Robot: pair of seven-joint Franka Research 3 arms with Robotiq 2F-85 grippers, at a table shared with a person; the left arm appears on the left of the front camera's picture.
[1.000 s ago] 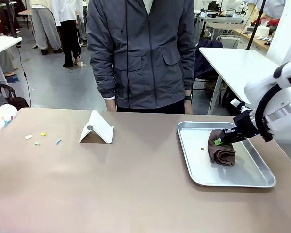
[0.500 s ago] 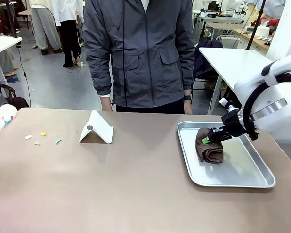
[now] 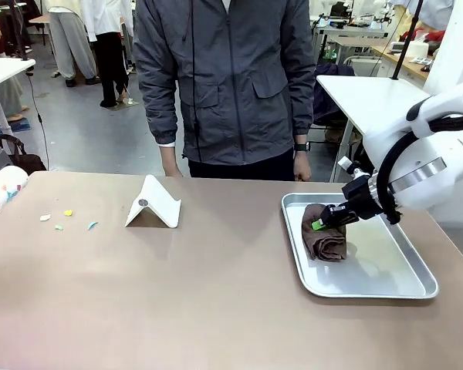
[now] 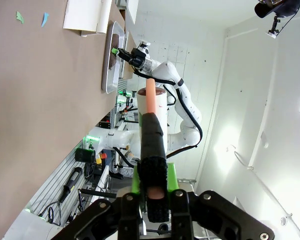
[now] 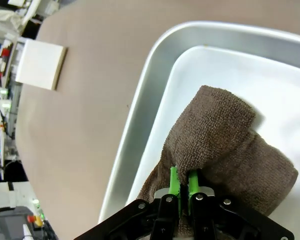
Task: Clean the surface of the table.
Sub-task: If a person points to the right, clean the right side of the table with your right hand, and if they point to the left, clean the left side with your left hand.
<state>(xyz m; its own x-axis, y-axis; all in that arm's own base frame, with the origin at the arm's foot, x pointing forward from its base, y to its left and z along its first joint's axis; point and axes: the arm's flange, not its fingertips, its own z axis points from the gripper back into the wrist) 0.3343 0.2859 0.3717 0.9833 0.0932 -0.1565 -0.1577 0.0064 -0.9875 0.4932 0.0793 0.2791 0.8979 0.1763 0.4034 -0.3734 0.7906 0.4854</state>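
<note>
The tan table (image 3: 216,293) spans the foreground, a steel tray (image 3: 417,291) on its right side. A brown cloth (image 3: 328,245) lies in the tray, pinched by the closed right gripper (image 3: 318,225); the left gripper (image 4: 152,172) clamps a slim black, pink-tipped stick (image 4: 150,97).

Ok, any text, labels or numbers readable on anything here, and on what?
No legible text in any view.
White folded card: one dark round mark, no letters.
Printed cylinder at the front view's left edge: print too blurred to read.
Tray, brown cloth: no markings.
</note>
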